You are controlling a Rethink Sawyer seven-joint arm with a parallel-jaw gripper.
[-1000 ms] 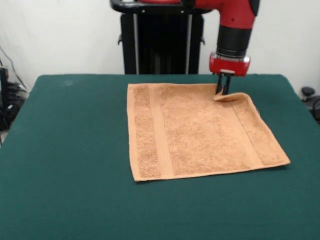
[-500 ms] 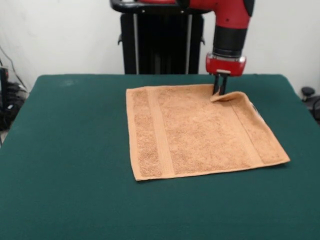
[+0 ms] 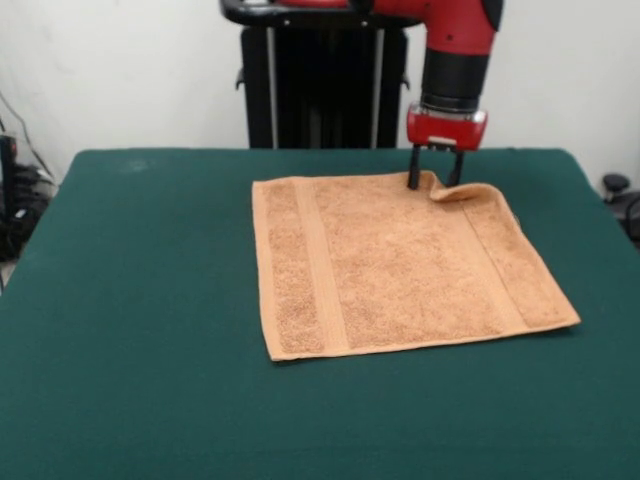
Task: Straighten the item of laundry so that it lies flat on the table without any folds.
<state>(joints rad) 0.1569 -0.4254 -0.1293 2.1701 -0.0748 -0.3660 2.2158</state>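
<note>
The orange-tan towel [image 3: 400, 262] lies spread on the dark green table [image 3: 140, 330], a little right of the middle. It is nearly flat; only its far right corner [image 3: 462, 191] is curled up and folded slightly inward. Woven bands run near its left and right edges. My gripper [image 3: 434, 181] hangs from the red arm right over the towel's far edge, beside that curled corner. Its two black fingers [image 3: 413, 180] stand apart, open, and hold nothing. The white tag is not visible.
The robot's black pedestal [image 3: 322, 85] stands behind the table's far edge. Cables and dark gear [image 3: 15, 205] sit off the table's left side, and a small dark object [image 3: 615, 185] off the right.
The gripper has opened and let go of the towel's far right corner, after shifting slightly left. The corner stays curled.
</note>
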